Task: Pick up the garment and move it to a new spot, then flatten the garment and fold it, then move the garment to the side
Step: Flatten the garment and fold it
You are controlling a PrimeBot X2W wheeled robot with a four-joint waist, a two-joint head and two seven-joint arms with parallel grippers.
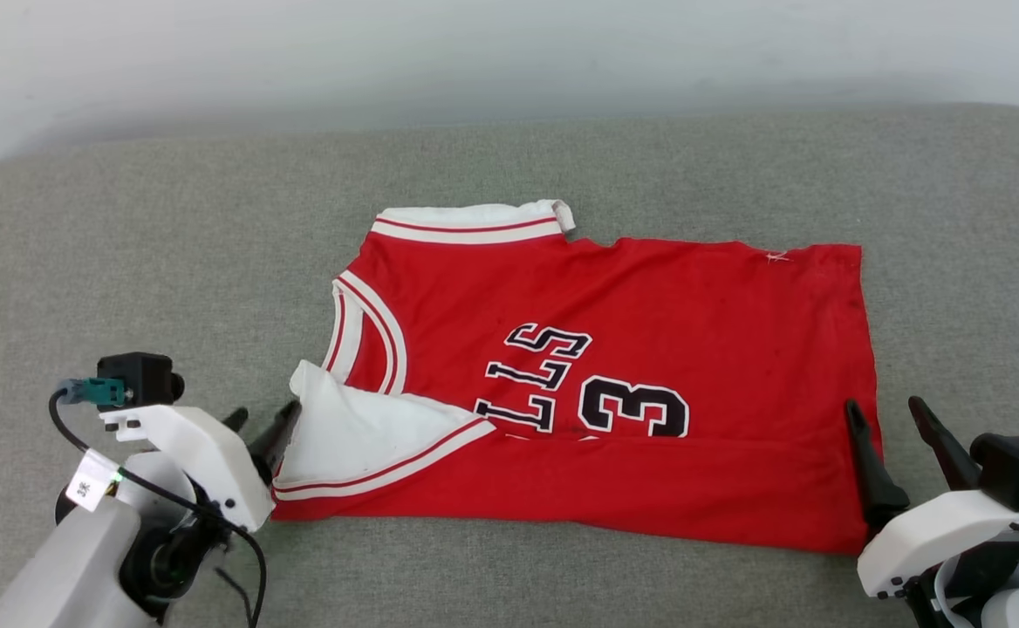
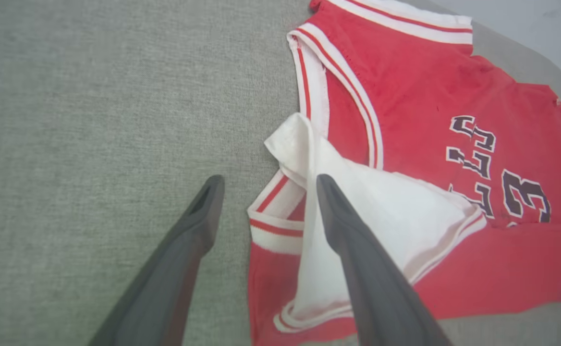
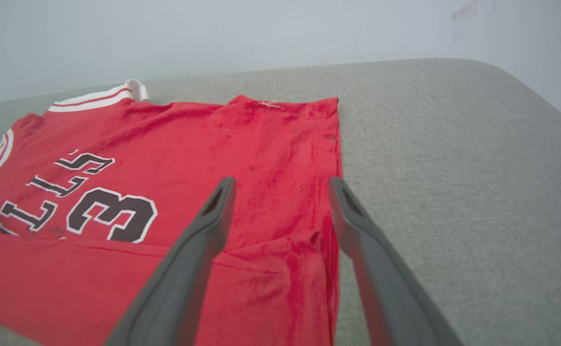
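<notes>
Red Bulls jersey (image 1: 649, 331) lies half-folded on grey cushion (image 1: 126, 244). My left gripper (image 1: 263, 423) at its white sleeve, my right gripper (image 1: 883, 410) at its hem. Both spread apart, gripping nothing.

Grey-green fabric surface (image 1: 169, 244) meets a pale wall (image 1: 475, 52).

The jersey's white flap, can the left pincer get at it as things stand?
Probably yes: the left pincer stands open right at the white flap of the garment, one finger over it, nothing between them.
</notes>
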